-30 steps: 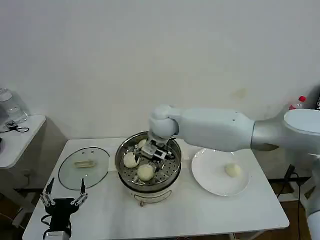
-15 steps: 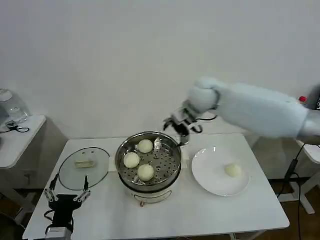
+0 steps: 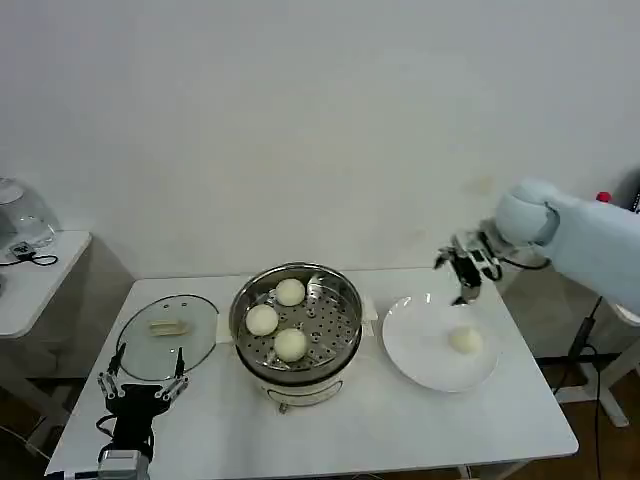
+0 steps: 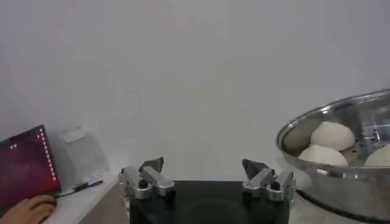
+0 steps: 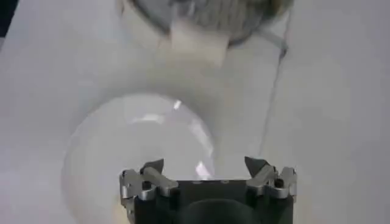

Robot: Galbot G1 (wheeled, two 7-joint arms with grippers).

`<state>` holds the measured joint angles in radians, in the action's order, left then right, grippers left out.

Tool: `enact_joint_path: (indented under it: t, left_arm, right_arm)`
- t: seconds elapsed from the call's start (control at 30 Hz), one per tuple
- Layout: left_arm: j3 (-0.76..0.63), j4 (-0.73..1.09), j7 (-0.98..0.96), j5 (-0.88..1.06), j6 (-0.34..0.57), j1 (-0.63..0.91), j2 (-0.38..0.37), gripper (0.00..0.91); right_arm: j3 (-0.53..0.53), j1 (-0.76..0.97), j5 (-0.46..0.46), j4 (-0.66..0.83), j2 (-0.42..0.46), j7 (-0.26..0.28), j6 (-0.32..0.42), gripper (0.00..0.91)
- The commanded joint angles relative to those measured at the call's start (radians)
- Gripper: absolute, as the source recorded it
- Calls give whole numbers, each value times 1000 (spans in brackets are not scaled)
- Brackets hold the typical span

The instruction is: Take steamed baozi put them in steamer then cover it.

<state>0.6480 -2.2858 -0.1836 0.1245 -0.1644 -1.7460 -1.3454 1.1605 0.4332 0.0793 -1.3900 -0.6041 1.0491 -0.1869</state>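
Nearest the camera, at the lower left of the head view, the left gripper waits high over the front left corner of the white table, its jaws spread wide with nothing between them; the left wrist view shows the same spread fingers with the steamer's rim off at the right edge.

Just beyond it, on the left part of the table, the cover lies flat, its cream bar handle up in the centre, beside the steamer and not on it.

At the middle of the frame stands the steamer, a shiny steel pot on a white base, uncovered. Three steamed baozi sit on its perforated tray: one toward the front, one at the left, one toward the back. In the left wrist view they show over the pot's rim.

To the right of the steamer, a flat white plate holds the fourth bun, right of the plate's centre.

Farther back, in the right half of the frame, the right gripper hangs above the plate's far edge, its jaws parted and empty. In the right wrist view its open fingers point down over the plate.
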Motion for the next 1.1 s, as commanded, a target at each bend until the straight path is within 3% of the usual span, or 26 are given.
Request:
enact_joint_path:
  t: [0.03, 0.3, 0.7, 0.9, 1.1]
  left_arm:
    - [0, 1, 0, 2, -1, -1, 3, 907]
    - [7, 2, -1, 14, -2, -15, -9, 907]
    - [11, 15, -2, 22, -2, -19, -20, 907]
    - [12, 19, -2, 22, -1, -17, -24, 907]
    - [12, 20, -3, 21, -1, -17, -23, 907]
  right_arm:
    - [-219, -303, -137, 118, 51, -2, -3, 907]
    - [-313, -438, -194, 256, -61, -3, 34, 907]
    - [-370, -495, -254, 399, -176, 4, 74, 907]
    - [-389, -495, -280, 438, -201, -8, 83, 836]
    - [-394, -493, -282, 439, -203, -4, 72, 705]
